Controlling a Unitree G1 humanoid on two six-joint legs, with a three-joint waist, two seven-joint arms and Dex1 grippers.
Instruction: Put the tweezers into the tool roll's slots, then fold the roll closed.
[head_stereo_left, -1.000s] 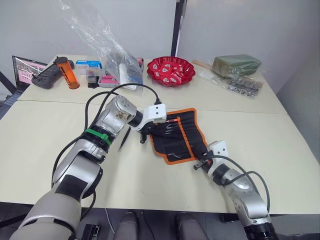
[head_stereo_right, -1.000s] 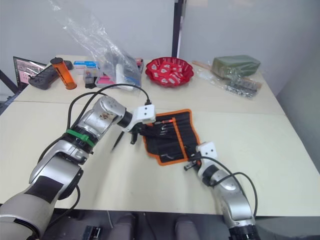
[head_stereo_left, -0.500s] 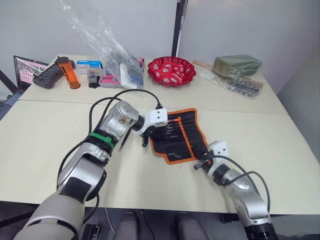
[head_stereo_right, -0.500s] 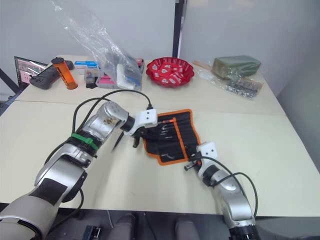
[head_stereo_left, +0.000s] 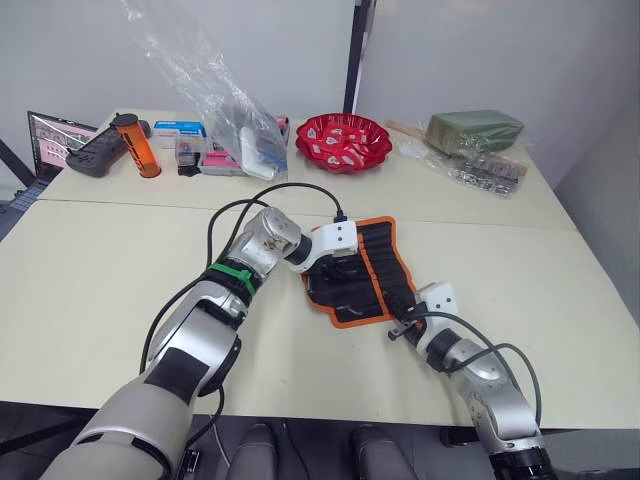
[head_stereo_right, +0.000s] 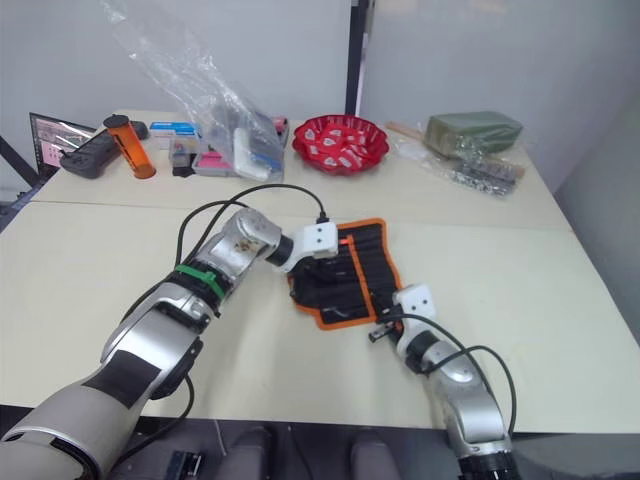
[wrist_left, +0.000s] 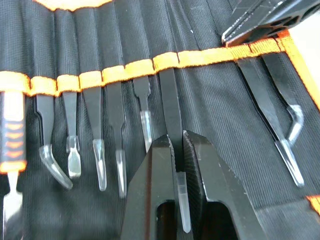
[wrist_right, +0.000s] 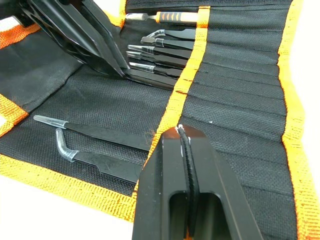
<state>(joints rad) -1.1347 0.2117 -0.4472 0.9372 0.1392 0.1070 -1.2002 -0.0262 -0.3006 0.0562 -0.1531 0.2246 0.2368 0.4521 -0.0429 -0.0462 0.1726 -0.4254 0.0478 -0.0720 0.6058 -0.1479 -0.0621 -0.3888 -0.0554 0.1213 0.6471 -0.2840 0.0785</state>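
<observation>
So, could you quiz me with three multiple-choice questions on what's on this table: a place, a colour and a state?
1. Where is the red bowl?
A. beyond the tool roll
B. on the roll
C. on the floor

2. What colour is the roll's edging?
A. blue
B. orange
C. white

3. What is the left hand doing?
A. hanging open above the table
B. lifting the bowl
C. closed on a pair of tweezers seated in a slot

Answers: 1 A, the bowl sits farther back on the table. 2 B, orange trim frames the black fabric. 3 C, its fingers pinch the tweezers' stem.

No readable text, label, brand or number on anything in sight.
</observation>
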